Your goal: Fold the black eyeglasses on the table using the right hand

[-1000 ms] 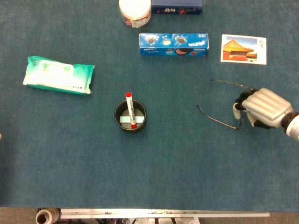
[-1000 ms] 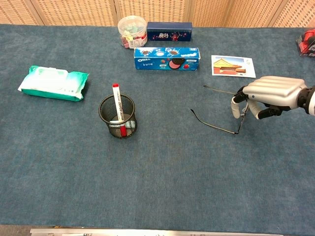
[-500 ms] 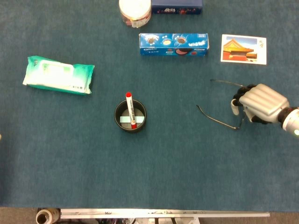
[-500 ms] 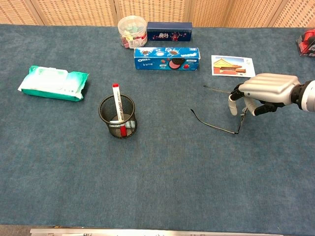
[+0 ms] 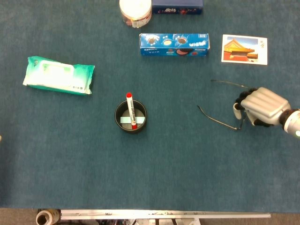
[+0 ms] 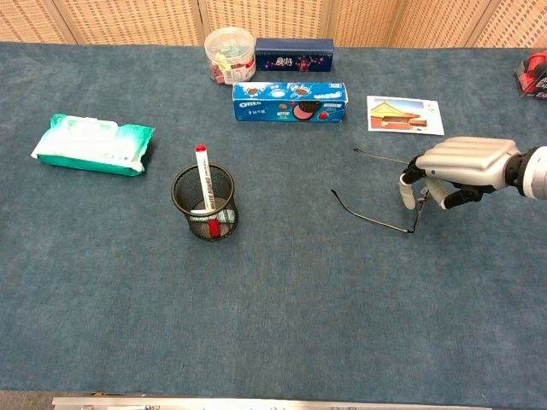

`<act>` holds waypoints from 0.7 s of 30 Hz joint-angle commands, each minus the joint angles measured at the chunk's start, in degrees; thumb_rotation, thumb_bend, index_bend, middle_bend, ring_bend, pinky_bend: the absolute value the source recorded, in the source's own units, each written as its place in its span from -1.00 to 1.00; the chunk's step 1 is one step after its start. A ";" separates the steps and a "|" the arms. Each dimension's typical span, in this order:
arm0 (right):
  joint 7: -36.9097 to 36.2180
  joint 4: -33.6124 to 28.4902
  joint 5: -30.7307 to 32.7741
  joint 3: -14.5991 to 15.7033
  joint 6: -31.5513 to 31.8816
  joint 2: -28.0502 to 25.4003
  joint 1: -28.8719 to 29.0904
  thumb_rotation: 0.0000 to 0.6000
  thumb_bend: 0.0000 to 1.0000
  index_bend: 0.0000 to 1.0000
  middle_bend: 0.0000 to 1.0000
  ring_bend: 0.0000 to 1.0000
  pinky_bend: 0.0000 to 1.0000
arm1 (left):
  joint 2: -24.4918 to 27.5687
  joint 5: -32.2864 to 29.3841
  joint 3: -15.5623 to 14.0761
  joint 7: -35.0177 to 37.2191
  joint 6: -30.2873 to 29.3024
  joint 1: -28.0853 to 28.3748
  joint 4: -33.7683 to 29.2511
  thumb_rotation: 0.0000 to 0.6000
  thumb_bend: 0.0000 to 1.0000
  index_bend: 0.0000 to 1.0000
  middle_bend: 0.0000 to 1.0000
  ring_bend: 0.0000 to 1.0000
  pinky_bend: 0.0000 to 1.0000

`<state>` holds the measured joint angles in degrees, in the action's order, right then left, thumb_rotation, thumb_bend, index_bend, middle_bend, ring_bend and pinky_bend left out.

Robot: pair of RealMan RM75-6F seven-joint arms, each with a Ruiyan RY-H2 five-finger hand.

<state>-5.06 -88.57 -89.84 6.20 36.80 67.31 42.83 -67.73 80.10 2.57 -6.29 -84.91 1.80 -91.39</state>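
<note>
Right hand (image 5: pixel 260 107) covers the front of the eyeglasses (image 5: pixel 220 120); any grip is indeterminable. Round tub (image 5: pixel 135 10) at 12 o'clock is cropped.

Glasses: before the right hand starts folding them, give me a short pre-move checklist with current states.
1. Glasses on the table, both temples spread open: ok.
2. Right hand at the front frame end: ok.
3. Hand actually gripping the frame: cannot tell, fingers hide the contact.
4. Space around the temples free; postcard and cookie box lie apart: ok.
5. Left hand out of the way: ok, not in view.
</note>
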 commanded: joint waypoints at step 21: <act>4.90 -8.19 4.01 3.13 -1.88 -7.00 -1.79 1.00 1.00 -0.09 -0.19 -0.55 -0.42 | -0.65 0.36 0.03 -0.64 0.31 0.37 -0.28 1.00 -0.92 -0.09 -0.24 -0.38 0.03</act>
<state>-0.54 -96.31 -86.16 9.03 35.17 60.75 41.23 -68.37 80.45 2.61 -6.92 -84.61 2.17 -91.66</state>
